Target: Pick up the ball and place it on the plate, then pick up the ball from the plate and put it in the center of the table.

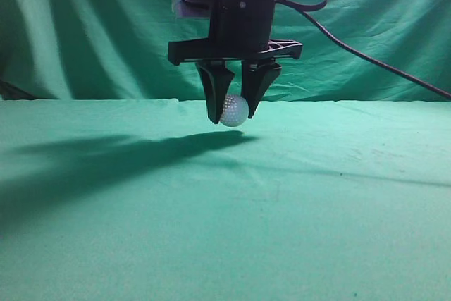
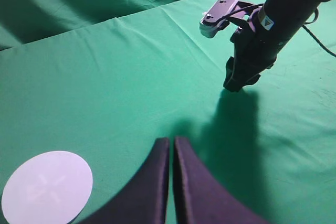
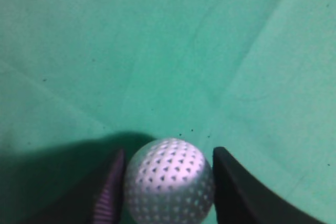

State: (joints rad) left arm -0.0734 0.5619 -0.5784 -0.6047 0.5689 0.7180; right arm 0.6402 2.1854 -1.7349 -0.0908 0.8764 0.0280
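The ball, white and dimpled, hangs between the tips of my right gripper, a little above the table. Its shadow lies on the cloth below. In the right wrist view the ball fills the gap between the two black fingers of the right gripper, which is shut on it. The left wrist view shows the right gripper from the side, with the ball hidden. My left gripper is shut and empty above the cloth. The round white plate lies flat to its left, with nothing on it.
A darker green backdrop curtain hangs behind the table. A black cable runs from the right arm toward the right edge. The arm casts a long shadow over the left half of the cloth.
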